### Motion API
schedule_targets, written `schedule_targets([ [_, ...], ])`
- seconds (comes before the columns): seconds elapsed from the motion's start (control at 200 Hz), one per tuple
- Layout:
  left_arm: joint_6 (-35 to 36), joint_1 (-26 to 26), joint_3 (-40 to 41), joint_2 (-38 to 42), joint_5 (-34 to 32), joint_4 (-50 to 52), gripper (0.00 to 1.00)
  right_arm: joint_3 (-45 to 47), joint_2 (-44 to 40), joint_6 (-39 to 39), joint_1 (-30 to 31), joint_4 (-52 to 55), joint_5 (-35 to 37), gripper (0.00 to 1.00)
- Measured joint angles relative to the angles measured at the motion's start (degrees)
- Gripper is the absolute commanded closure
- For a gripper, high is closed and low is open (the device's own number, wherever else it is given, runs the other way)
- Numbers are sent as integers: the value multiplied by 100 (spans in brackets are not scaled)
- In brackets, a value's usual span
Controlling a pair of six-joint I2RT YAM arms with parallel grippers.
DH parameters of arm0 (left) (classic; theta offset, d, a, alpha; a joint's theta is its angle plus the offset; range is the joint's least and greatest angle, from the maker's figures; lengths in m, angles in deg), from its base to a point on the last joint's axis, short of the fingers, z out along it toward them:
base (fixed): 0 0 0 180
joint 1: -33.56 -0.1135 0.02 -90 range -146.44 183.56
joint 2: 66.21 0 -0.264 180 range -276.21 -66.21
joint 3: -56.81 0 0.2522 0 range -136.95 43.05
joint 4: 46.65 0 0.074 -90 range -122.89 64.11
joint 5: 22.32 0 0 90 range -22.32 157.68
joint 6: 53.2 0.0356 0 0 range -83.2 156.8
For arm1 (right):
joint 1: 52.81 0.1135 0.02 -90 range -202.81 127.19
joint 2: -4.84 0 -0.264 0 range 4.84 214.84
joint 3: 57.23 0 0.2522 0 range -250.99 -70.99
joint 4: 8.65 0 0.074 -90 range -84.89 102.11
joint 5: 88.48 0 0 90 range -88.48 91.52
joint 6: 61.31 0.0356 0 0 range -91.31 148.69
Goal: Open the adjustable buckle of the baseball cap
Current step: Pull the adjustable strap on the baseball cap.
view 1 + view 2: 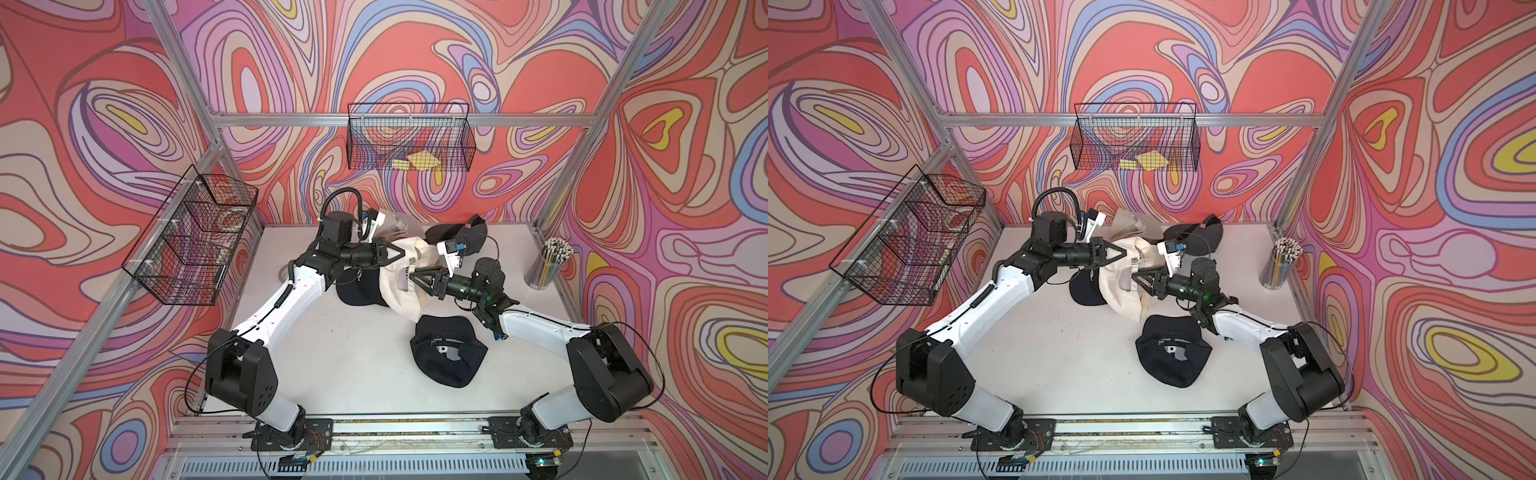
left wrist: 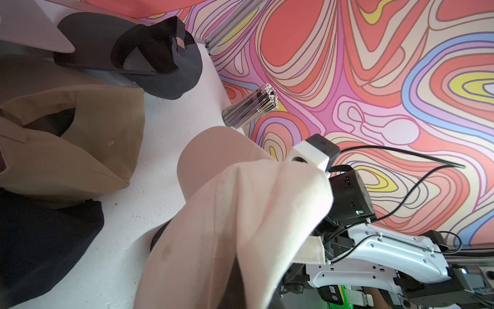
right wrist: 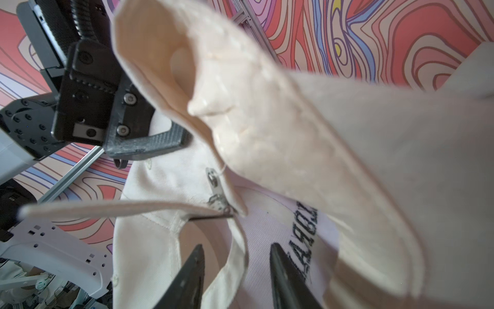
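A cream baseball cap is lifted off the table between both arms. Its metal buckle sits at the back opening, with the loose strap end sticking out sideways. My left gripper is shut on the cap's fabric near the buckle; the cap hides its jaws in the left wrist view. My right gripper is open, and the cap's back band runs between its fingers just short of the buckle.
A dark cap lies in front, another dark cap lies partly under the cream one, and a third lies at the back beside a beige cap. A pencil cup stands at the right. Wire baskets hang on the walls.
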Motion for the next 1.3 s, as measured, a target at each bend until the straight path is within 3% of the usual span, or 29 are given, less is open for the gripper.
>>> schedule_targets([
  [0.356, -131, 0, 31, -101, 170, -166, 100, 2, 57, 7, -46, -483, -205, 69],
  [0.846, -168, 0, 42, -111, 225, -212, 100, 7, 109, 11, -98, -730, -337, 100],
  [0.966, -98, 0, 42, -118, 170, -205, 81, 9, 109, -52, -105, -721, -356, 100],
  [1.297, 929, -44, 260, 33, -107, -247, 50, -310, 238, -398, -105, -555, -621, 100],
])
